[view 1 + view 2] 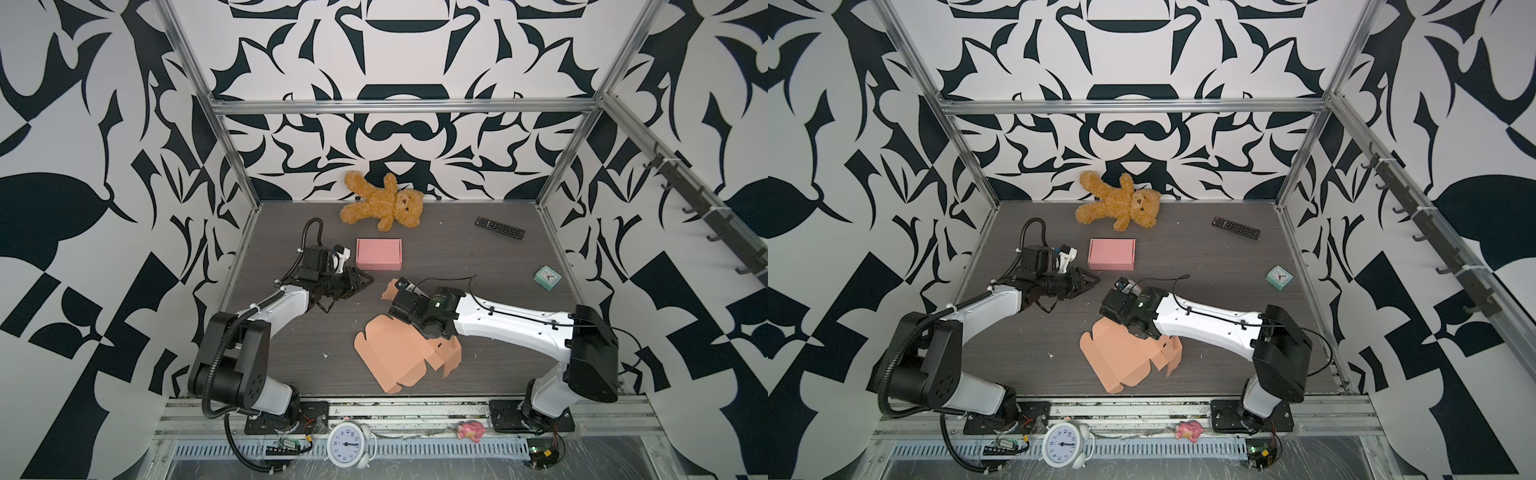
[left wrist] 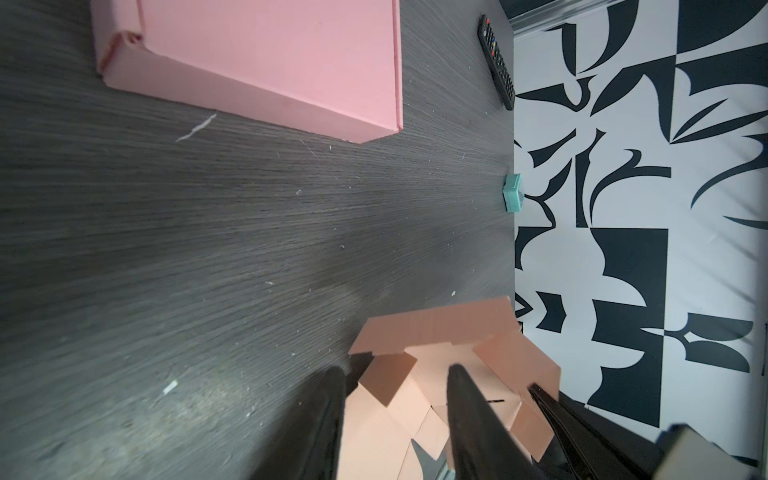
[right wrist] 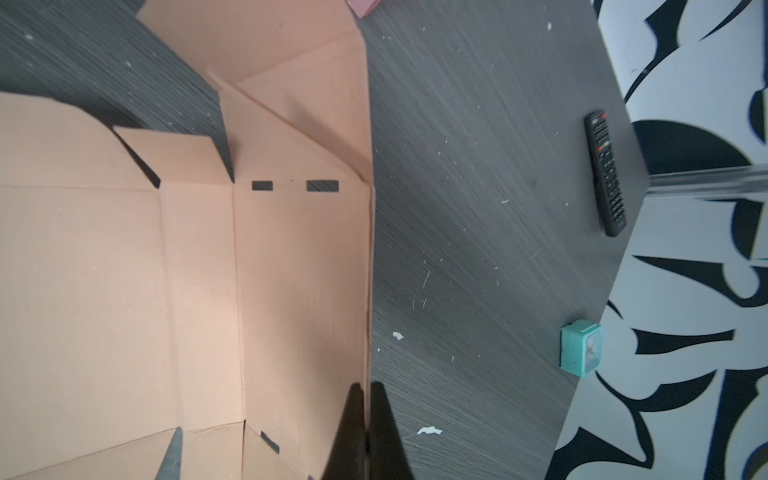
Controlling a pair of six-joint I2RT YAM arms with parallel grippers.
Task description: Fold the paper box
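**Top views.** The peach paper box (image 1: 390, 357) lies mostly flat on the dark table (image 1: 478, 257). It sits in front of the closed pink box (image 1: 379, 253), a little to its right and only slightly apart from it. The right gripper (image 1: 391, 300) works at the end of the paper box nearest the pink box. One panel stands raised there, apparently being turned up along its crease to form a wall. The left gripper (image 1: 362, 284) hovers just in front of the pink box's front left corner and touches neither box. It looks poised to help with a flap.

Behind the pink box sprawls one teddy bear (image 1: 384, 201). Well to the pink box's right lie one remote (image 1: 500, 227) and one teal clock (image 1: 547, 278). Far in front of it, on the rail (image 1: 415, 409), stand one white alarm clock (image 1: 348, 444) and one pink toy (image 1: 470, 430). The tally is two grippers, two boxes and two clocks.

**Left wrist view.** The left gripper's fingers (image 2: 328, 415) stand apart with nothing between them. The raised peach panel shows beyond them, and the pink box lies farther off.

**Right wrist view.** The right gripper's fingers (image 3: 353, 415) are pressed together on the upright panel's edge, pinching the card. The paper box's creases and slots run away toward the pink box, of which only a corner shows.
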